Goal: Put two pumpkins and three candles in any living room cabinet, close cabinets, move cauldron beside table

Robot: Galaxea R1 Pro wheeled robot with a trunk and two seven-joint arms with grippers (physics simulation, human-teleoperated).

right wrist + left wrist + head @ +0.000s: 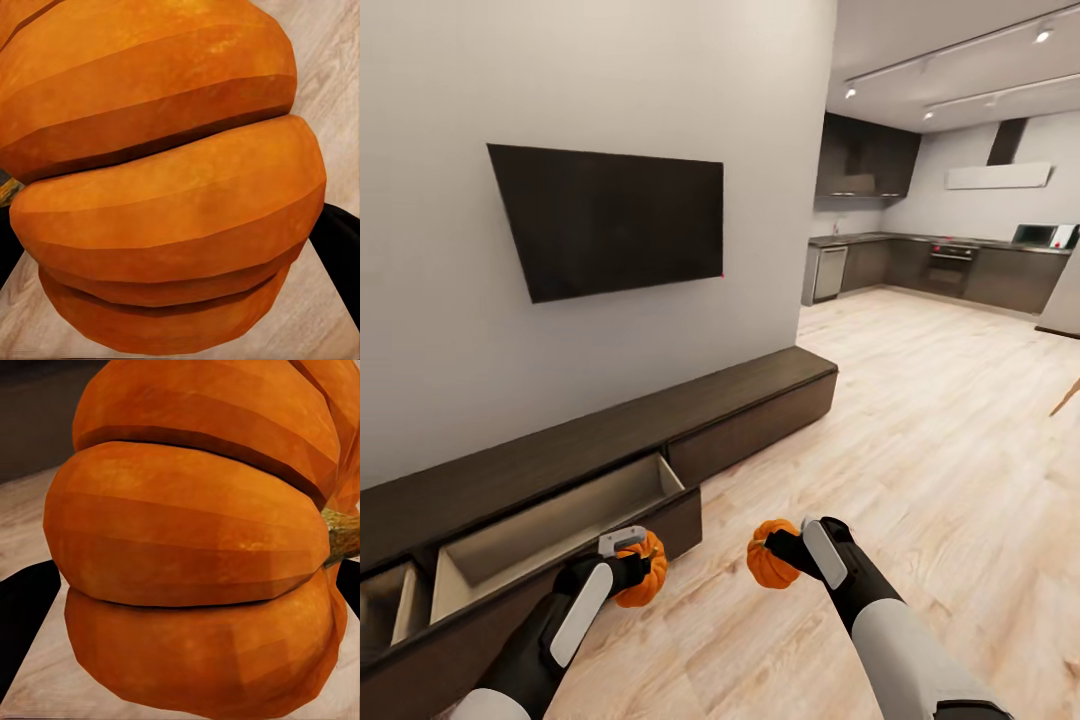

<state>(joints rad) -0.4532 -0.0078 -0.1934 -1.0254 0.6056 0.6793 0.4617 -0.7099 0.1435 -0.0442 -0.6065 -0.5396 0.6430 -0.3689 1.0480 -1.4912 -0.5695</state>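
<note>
Each of my grippers holds one small ribbed orange pumpkin above the wood floor. The left gripper (632, 566) is shut on a pumpkin (646, 578) (195, 547) just in front of the cabinet (660, 420). The right gripper (785, 552) is shut on the other pumpkin (768, 566) (165, 180), a little farther from the cabinet. The long low dark-brown cabinet runs along the wall under a black TV. One of its drawers (550, 530) stands pulled out with a pale, empty inside, right beside my left hand. The candles and the cauldron are out of view.
At the far left another drawer (388, 605) is partly open. A wall-mounted TV (610, 215) hangs above the cabinet. Open wood floor (920, 420) stretches to the right toward a grey kitchen (940, 265). A wooden edge (1066, 396) pokes in at the right.
</note>
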